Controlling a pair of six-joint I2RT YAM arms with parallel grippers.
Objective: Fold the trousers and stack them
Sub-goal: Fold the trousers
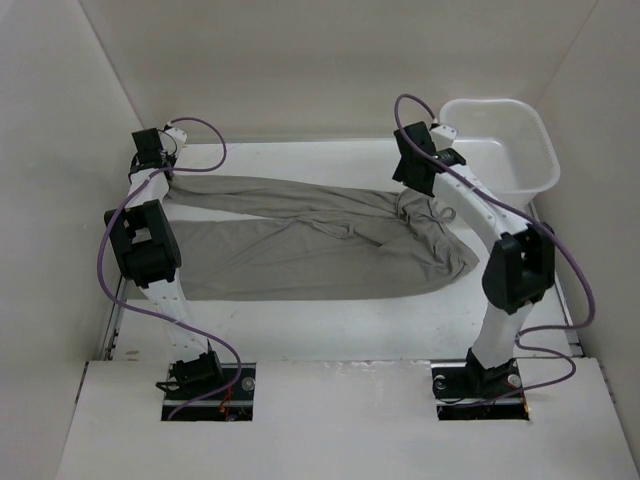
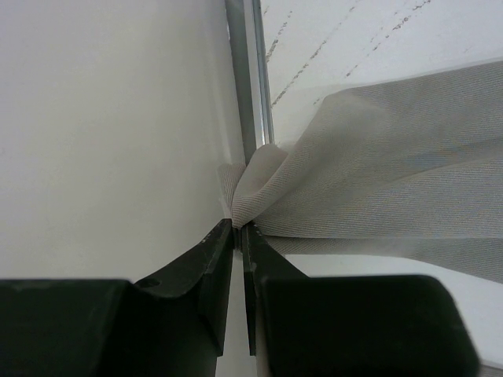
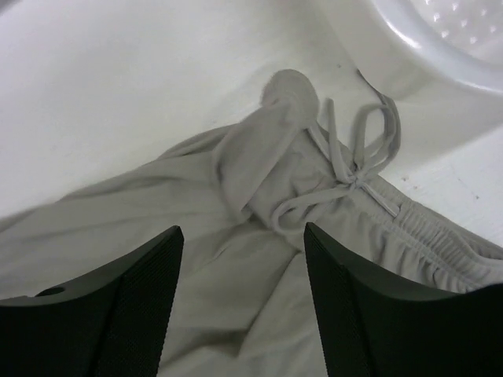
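The grey-taupe trousers [image 1: 300,245] lie spread across the table, legs to the left, waist with a drawstring to the right. My left gripper [image 1: 160,170] is shut on the hem of the far leg at the table's left edge; the left wrist view shows the cloth [image 2: 377,173] pinched at my fingertips [image 2: 238,228]. My right gripper [image 1: 428,192] is open just above the waistband; in the right wrist view it [image 3: 244,236] hovers over the crumpled waist and drawstring [image 3: 354,169], holding nothing.
A white plastic tub [image 1: 505,150] stands at the back right, its rim near my right gripper and in the right wrist view [image 3: 440,39]. White walls close in the table on the left, back and right. A metal rail [image 2: 247,94] runs along the left edge.
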